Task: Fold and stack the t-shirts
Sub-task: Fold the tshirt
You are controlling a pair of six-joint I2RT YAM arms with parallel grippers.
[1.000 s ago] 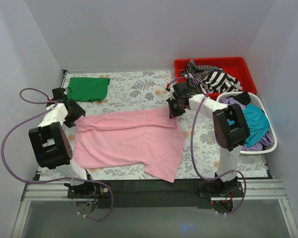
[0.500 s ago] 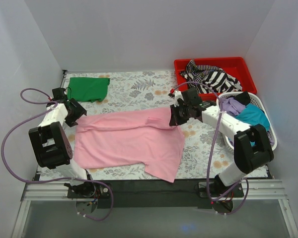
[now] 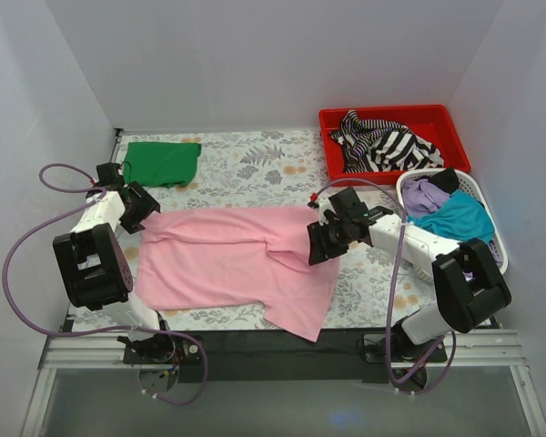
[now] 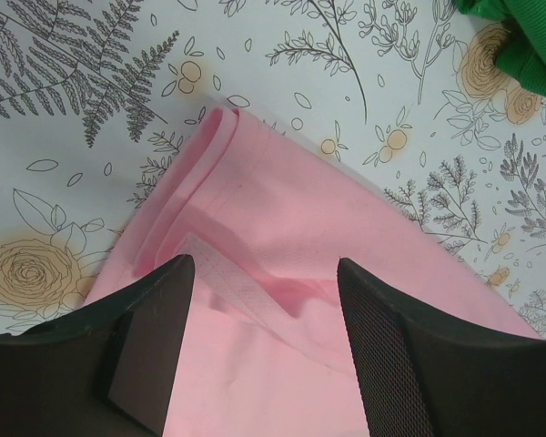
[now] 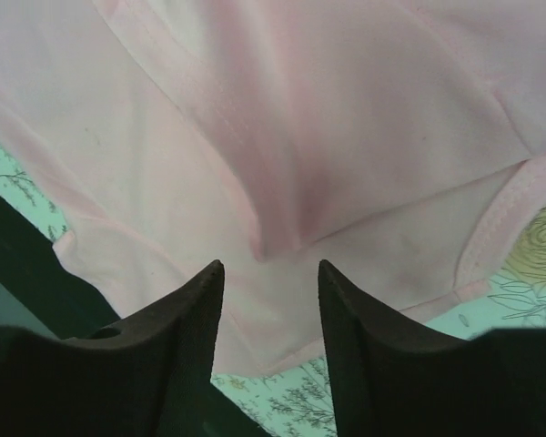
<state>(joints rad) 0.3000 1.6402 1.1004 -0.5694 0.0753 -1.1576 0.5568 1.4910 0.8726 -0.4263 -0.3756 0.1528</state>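
A large light pink t-shirt (image 3: 227, 259) lies spread across the floral table, partly folded, with a loose flap hanging toward the near edge. My right gripper (image 3: 317, 248) hovers over its right part, open, nothing between the fingers (image 5: 187, 319); a ridge of pink cloth (image 5: 282, 196) lies just beyond the tips. My left gripper (image 3: 141, 208) stands open over the shirt's far left corner (image 4: 223, 127), and pink cloth with a hem strip (image 4: 246, 291) shows between its fingers without being pinched. A folded dark green t-shirt (image 3: 162, 162) lies at the back left.
A red bin (image 3: 437, 118) at the back right holds a black-and-white striped shirt (image 3: 387, 141). Beside it a white basket (image 3: 491, 246) holds purple (image 3: 426, 194) and teal (image 3: 460, 218) shirts. The table's dark near edge (image 3: 255, 341) runs just below the pink flap.
The right gripper carried the shirt's right far edge toward the near side and middle, then opened and let it go. The left arm stayed still.
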